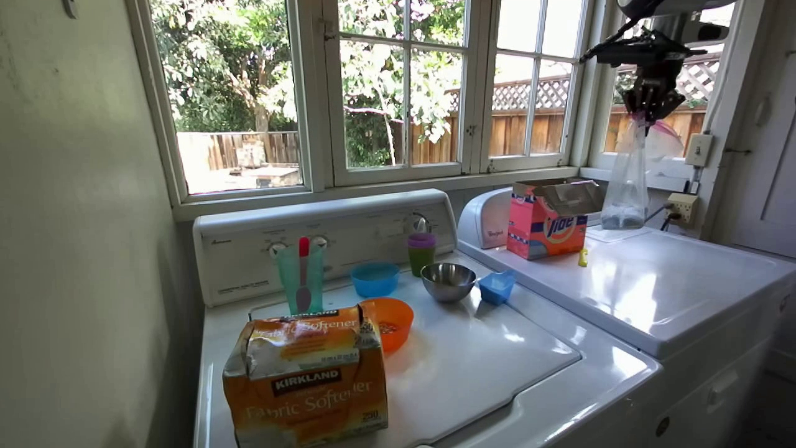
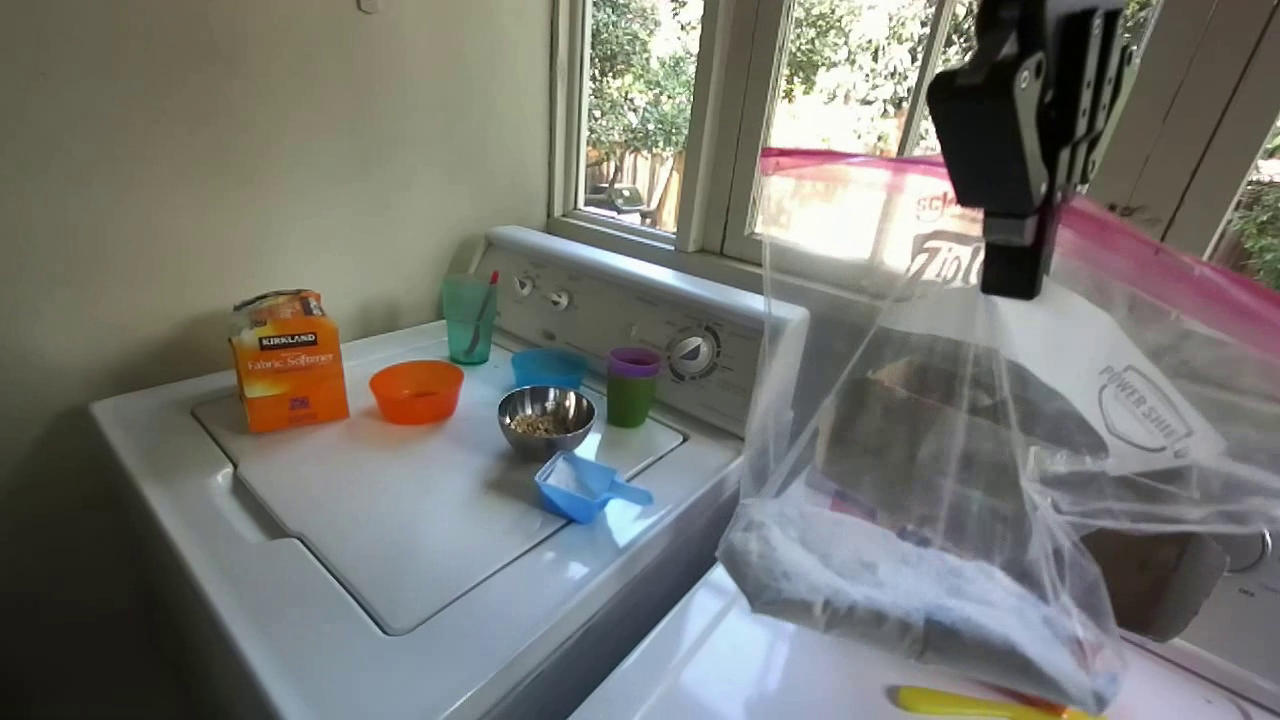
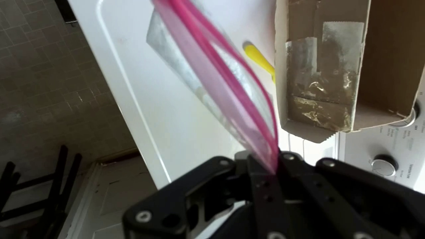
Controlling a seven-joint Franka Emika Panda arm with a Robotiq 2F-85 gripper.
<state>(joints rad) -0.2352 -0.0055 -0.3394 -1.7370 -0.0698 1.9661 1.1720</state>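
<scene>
Pink at its mouth, a clear bag (image 1: 628,180) hangs from the gripper (image 1: 647,116) in an exterior view, above a white dryer (image 1: 696,298) and near an open Tide box (image 1: 550,233); a softener box (image 1: 311,379) stands on the washer (image 1: 472,373) alongside. In an exterior view, whitish powder (image 2: 890,575) lies in the bottom of the bag, while a blue scoop (image 2: 590,488) sits just beside a metal bowl (image 2: 545,425) on the washer. In the wrist view, the gripper's fingers (image 3: 260,186) are pressed together on the bag's pink edge, and a yellow handle (image 3: 258,58) lies on the dryer beside the Tide box.
</scene>
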